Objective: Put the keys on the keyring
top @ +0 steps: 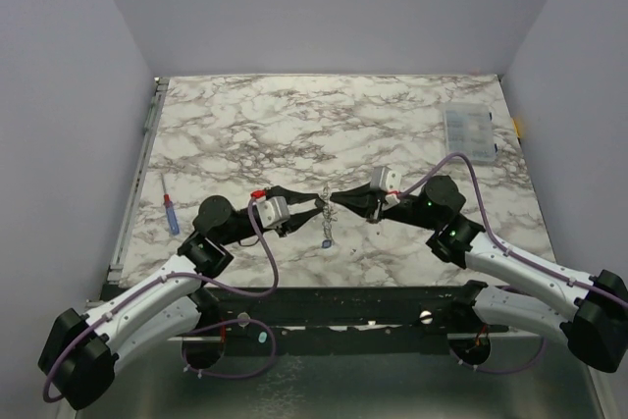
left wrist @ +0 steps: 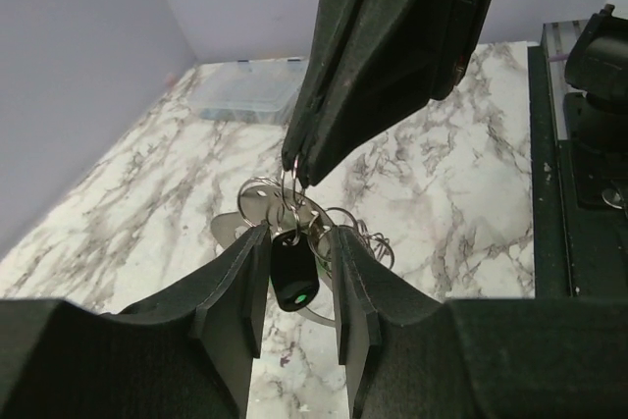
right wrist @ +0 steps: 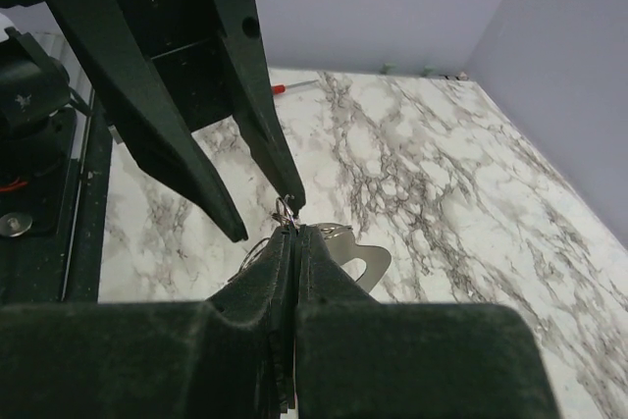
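My two grippers meet above the table's middle. My right gripper [top: 339, 198] is shut on the thin silvery keyring [right wrist: 286, 211] and holds it in the air. In the left wrist view it comes down from above, pinching the keyring [left wrist: 291, 176]. My left gripper [left wrist: 299, 240] is open, its fingertips either side of the hanging bunch. A dark key head with a green spot [left wrist: 294, 280] hangs between them. Several small rings and a flat silvery tag [right wrist: 365, 258] hang below. In the top view a small blue key [top: 327, 239] dangles under the keyring [top: 325, 207].
A clear plastic compartment box [top: 469, 131] lies at the back right and shows in the left wrist view [left wrist: 245, 90]. A blue-and-red pen-like tool [top: 170, 211] lies at the table's left edge. A black rail runs along the near edge.
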Available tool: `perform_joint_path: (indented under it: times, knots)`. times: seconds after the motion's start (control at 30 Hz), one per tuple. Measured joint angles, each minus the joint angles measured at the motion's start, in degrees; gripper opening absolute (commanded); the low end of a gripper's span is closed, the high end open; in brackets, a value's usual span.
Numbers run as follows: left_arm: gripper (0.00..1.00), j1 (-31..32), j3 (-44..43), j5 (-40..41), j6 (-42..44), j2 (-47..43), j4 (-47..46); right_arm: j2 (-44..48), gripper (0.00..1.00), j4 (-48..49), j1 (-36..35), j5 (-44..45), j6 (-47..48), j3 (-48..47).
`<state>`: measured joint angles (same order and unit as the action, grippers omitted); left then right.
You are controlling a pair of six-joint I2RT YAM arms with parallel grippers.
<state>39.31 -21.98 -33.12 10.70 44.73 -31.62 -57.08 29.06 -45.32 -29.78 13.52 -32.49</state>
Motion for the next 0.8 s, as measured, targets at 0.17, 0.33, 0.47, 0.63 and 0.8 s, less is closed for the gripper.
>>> perform_joint_path:
  times: [0.17, 0.33, 0.47, 0.63, 0.8]
  knots:
    - [0.37, 0.0, 0.0, -0.7, -0.9, 1.3, -0.3, 0.0, 0.01, 0.9, 0.0, 0.2, 0.0, 0.1]
    - [0.34, -0.1, 0.0, -0.7, -1.7, 1.5, -2.2, 0.0, 0.01, 1.5, 0.0, 0.2, -0.1, 0.2]
    - [0.3, -0.2, 0.0, -0.7, -2.2, 1.7, -3.5, -0.5, 0.01, 2.1, 0.0, 0.2, -0.2, 0.3]
    - [0.3, -0.2, 0.0, -0.7, -2.6, 2.6, -4.4, -0.8, 0.01, 2.4, 0.0, 0.2, -0.4, 0.3]
    - [0.3, -0.2, 0.0, -0.7, -2.8, 3.4, -4.7, -0.8, 0.01, 3.1, 0.0, 0.1, -0.6, 0.6]
